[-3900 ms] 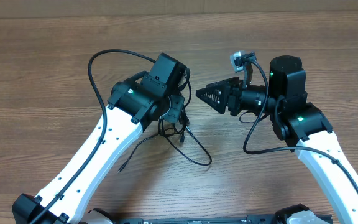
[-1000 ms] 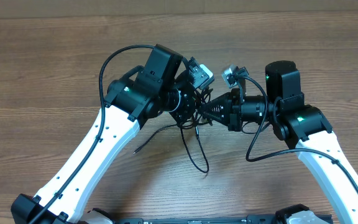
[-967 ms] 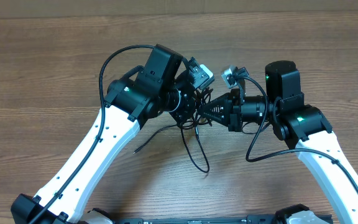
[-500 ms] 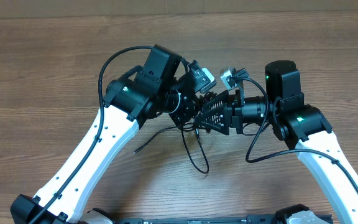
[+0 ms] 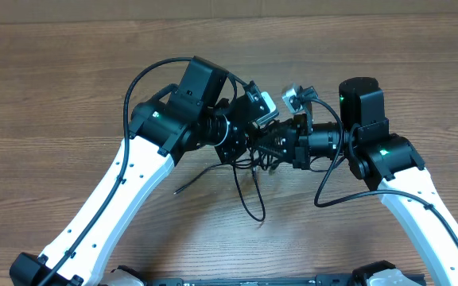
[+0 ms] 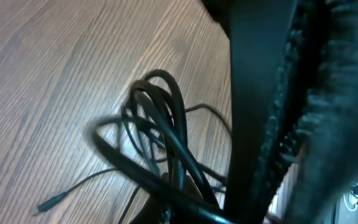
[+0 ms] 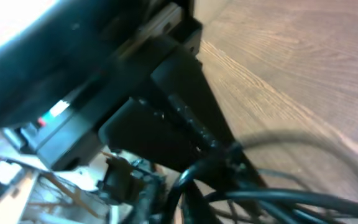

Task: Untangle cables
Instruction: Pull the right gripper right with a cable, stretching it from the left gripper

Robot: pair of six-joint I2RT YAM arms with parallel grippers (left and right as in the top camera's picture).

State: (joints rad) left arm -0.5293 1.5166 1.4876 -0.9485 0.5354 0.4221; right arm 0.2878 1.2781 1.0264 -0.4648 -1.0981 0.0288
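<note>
Two grippers meet tip to tip in the middle of the overhead picture, above a brown wood table (image 5: 54, 79). Left gripper (image 5: 241, 143) is clenched on the cables (image 5: 249, 191). Right gripper (image 5: 267, 147) comes in from the right side and is clenched on the same bunch, right next to the left one.

Most of the cables sit in a small black knot between the two tips. One strand hangs down from the knot and curls in a loop above the table, a bit below the middle of the picture. Another thin strand runs down and to the left and ends above the wood.

From the left wrist, the cables (image 6: 160, 124) make round loops in the middle of the picture, over the wood. One thin strand ends in a small plug (image 6: 45, 204) at the lower left.

From the right wrist, the picture is blurry. Black cables (image 7: 260, 199) bunch at the bottom, touching the dark finger tip.
</note>
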